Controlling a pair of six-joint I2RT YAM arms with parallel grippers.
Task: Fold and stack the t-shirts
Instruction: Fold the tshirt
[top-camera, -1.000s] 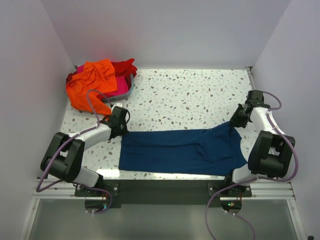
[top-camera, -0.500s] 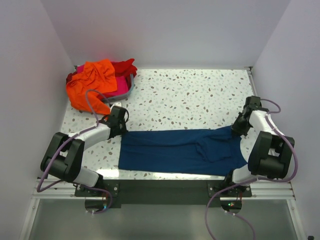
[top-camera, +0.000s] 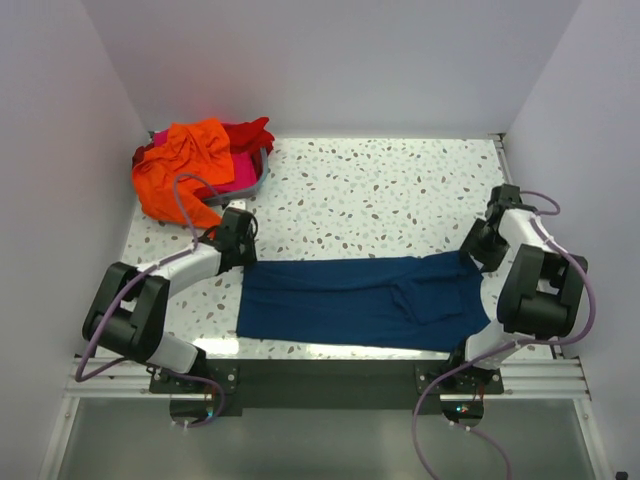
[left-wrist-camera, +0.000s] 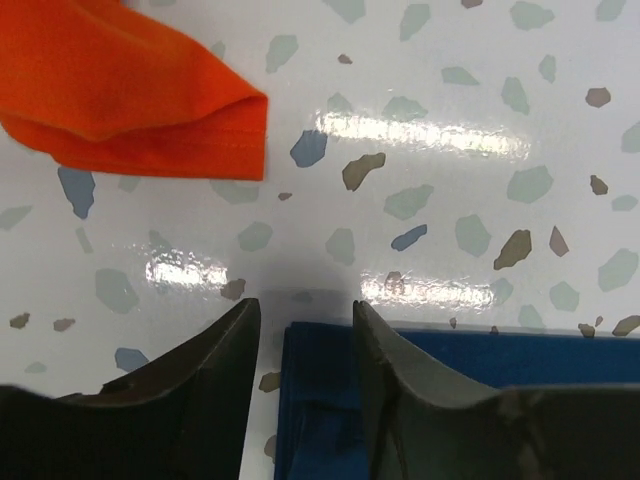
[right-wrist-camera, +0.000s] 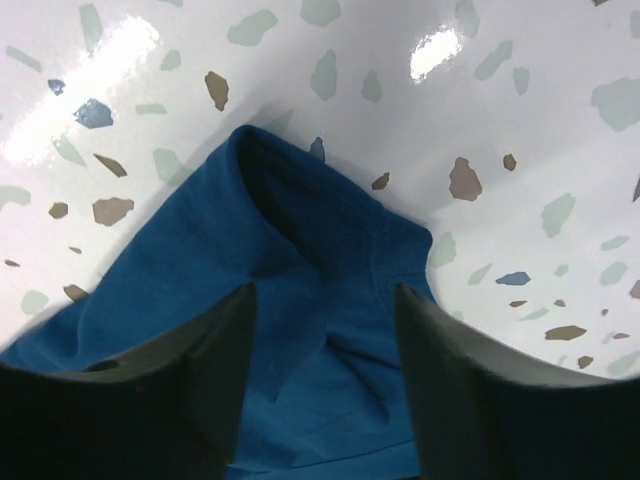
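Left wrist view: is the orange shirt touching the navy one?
No, a strip of bare speckled table separates the orange t-shirt from the corner of the navy t-shirt.

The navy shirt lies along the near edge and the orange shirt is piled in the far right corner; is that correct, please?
Not quite: the top view shows the orange shirt in the far left corner. The navy shirt does lie along the near edge.
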